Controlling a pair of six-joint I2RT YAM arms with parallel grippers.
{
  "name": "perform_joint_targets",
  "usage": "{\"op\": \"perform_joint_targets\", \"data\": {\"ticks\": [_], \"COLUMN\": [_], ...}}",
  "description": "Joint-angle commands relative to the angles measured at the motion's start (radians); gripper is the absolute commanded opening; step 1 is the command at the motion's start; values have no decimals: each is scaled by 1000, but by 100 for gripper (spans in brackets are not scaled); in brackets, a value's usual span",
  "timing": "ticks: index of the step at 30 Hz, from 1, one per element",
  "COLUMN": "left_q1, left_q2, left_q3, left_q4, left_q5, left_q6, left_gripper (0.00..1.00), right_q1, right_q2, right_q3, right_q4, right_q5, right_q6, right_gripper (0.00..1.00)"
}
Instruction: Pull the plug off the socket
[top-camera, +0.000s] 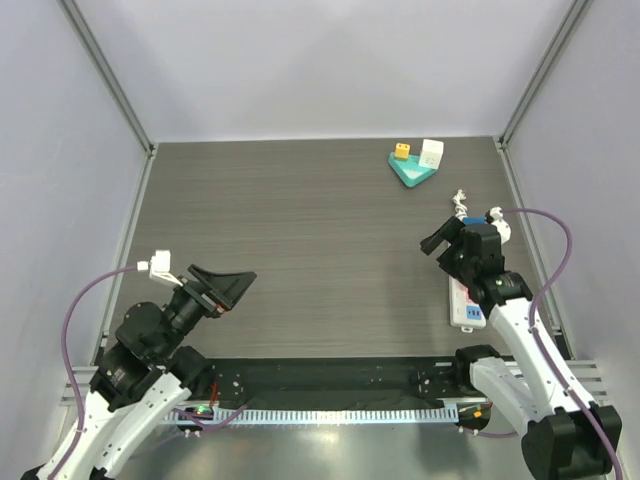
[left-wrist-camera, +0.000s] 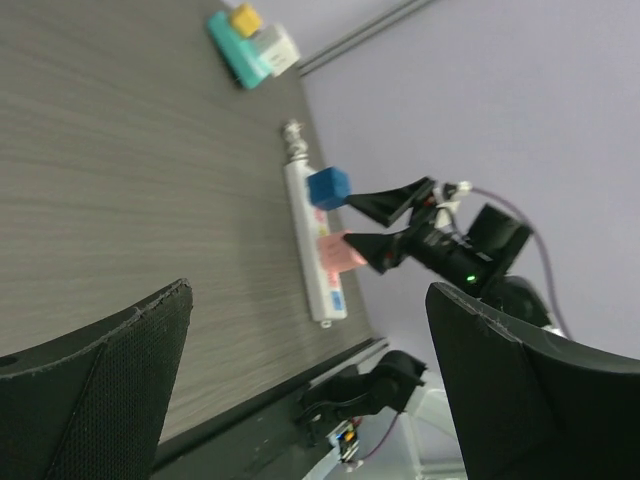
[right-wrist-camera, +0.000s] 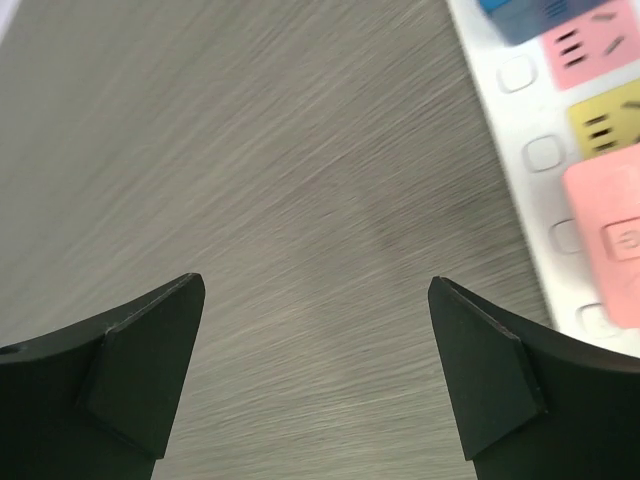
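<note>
The socket (left-wrist-camera: 322, 290) lies along the table's (top-camera: 300, 230) right edge, its long axis running near to far and its cord (top-camera: 459, 202) at the far end. It is white with pink and yellow outlets. A blue plug (left-wrist-camera: 328, 187) and a pink block (left-wrist-camera: 341, 250) stand on it. The right gripper (right-wrist-camera: 315, 287) hovers just left of it, fingers apart. The left gripper (left-wrist-camera: 308, 295), also spread, is well apart.

The left arm is held raised over the near left corner of the tabletop; the left gripper (top-camera: 232, 292) is pointed toward the right edge, its fingers spread wide. The right arm is stretched along the right edge; the right gripper (top-camera: 430, 246) is turned toward the left edge, its jaws parted.
</note>
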Motion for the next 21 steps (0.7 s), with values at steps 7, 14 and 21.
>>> {"op": "perform_joint_targets", "data": {"ticks": [7, 14, 21], "left_q1": [3, 3, 3], "left_q2": [15, 167, 250], "left_q3": [47, 80, -2], "left_q4": [-196, -222, -21], "left_q5": [-72, 33, 144], "left_q6": [39, 75, 108], "left_gripper": [100, 100, 100], "right_q1": [-3, -3, 7], "right_q2": [163, 534, 894], "right_q3": [87, 226, 329], "right_q4": [162, 531, 812], "right_q5": [-178, -133, 103], "right_q6": [-252, -94, 69], "right_gripper": [100, 100, 100]}}
